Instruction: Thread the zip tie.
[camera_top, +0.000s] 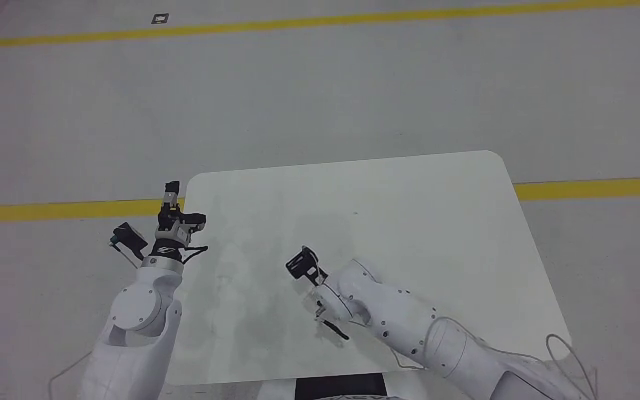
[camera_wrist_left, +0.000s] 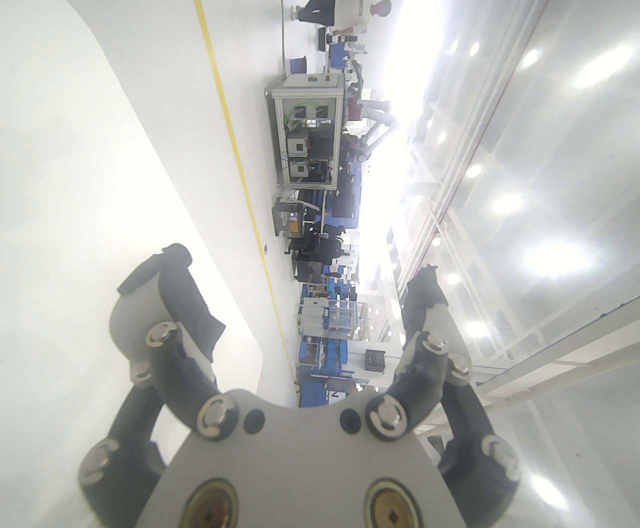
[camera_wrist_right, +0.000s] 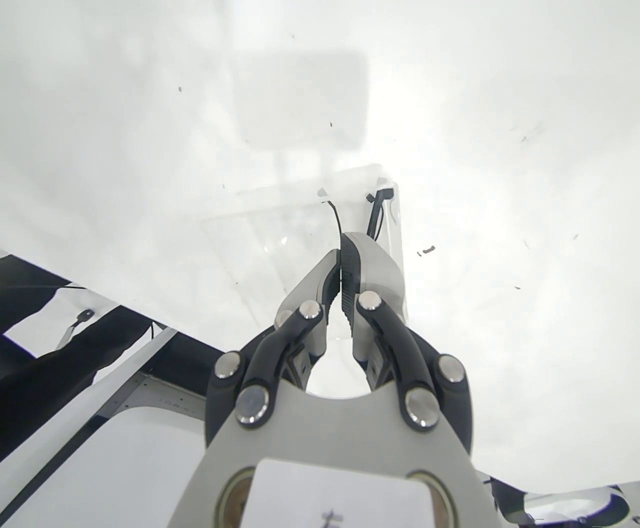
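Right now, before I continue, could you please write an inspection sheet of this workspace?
Surface: white table.
Job's things: black zip tie, pinched in the right gripper.
Clutter: clear plastic piece beside the tie; small dark specks.
Grippers: right gripper shut on the zip tie over the table; left gripper open, empty, at the table's left edge.
Cables: thin black lead on the right arm.
Surroundings: grey floor, yellow floor lines, equipment cabinet.
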